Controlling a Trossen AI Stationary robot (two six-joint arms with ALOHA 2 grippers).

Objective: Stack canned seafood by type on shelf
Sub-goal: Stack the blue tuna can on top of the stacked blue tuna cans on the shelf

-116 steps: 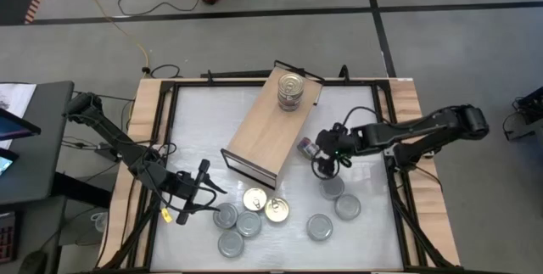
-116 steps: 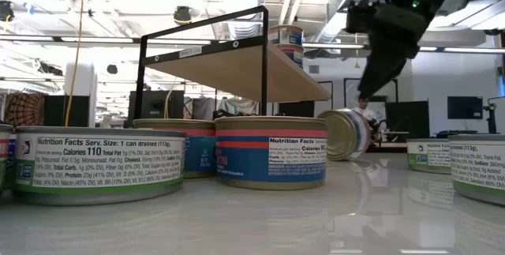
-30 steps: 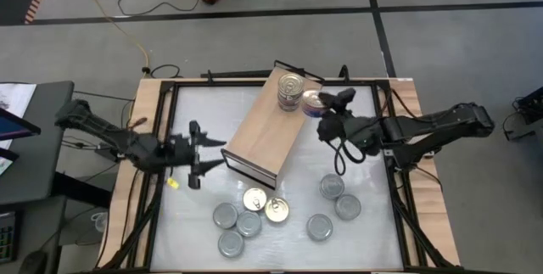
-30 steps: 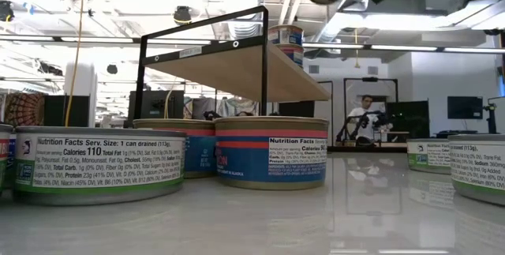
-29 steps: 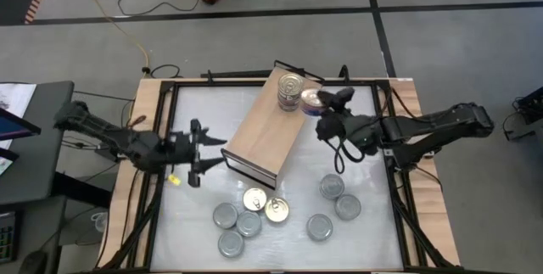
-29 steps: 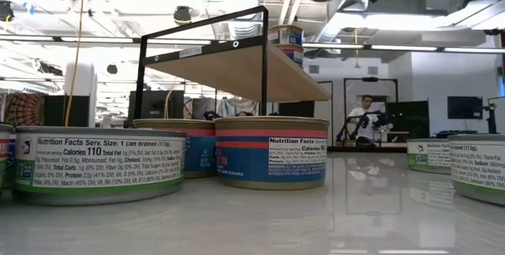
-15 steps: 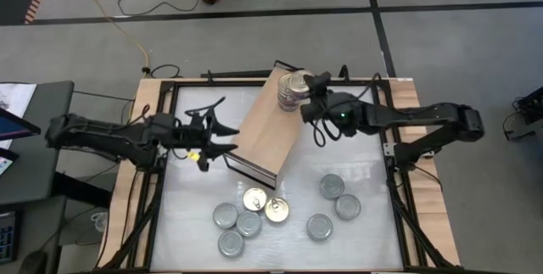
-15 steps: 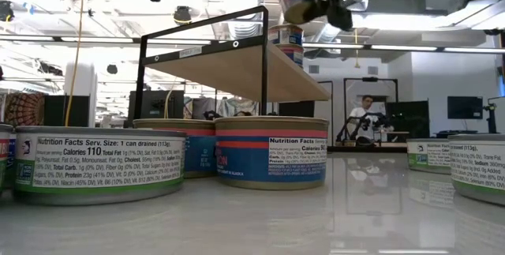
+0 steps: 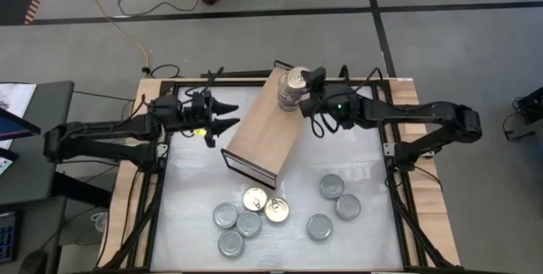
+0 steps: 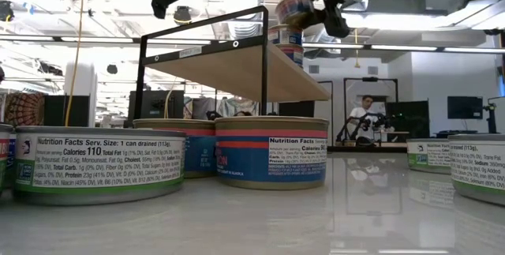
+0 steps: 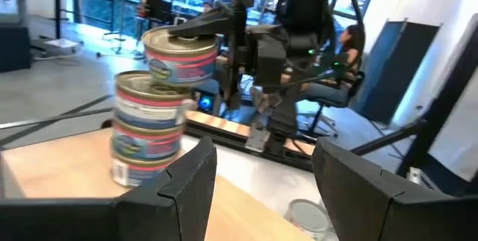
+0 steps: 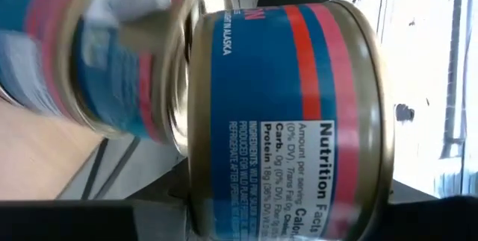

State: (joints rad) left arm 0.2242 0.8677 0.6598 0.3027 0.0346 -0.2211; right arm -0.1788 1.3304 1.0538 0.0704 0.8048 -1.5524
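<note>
The shelf point(image 9: 263, 130) stands slantwise on the table, with a short stack of cans point(image 9: 291, 96) on its far end. My right gripper point(image 9: 303, 83) reaches in from the table's right. It is shut on one more can point(image 11: 178, 53) with a blue and red label point(image 12: 291, 121). That can is close over the stack point(image 11: 146, 133); whether it touches the top can I cannot tell. My left gripper point(image 9: 227, 115) hovers open off the shelf's left side, pointing at it, with nothing between its fingers point(image 11: 187, 181). My right gripper pinches the can by its two flat ends, one finger point(image 11: 213, 19) lying across the gold lid point(image 11: 179, 38) and the other below the bottom. The fingers come in about level from the table's right. The can is held lid up, nearly level, above the shelf's board.
Several loose cans lie on the table's near half: a group with two gold lids point(image 9: 265, 204) at the near middle and another group point(image 9: 335, 198) to the right. A black frame point(image 9: 254, 77) borders the table.
My right gripper has carried its can from beside the shelf's right edge toward the far left, over the stack, and has rolled so that the can has come about level. My left gripper has swung toward the far edge, from the shelf's near corner to its left side.
</note>
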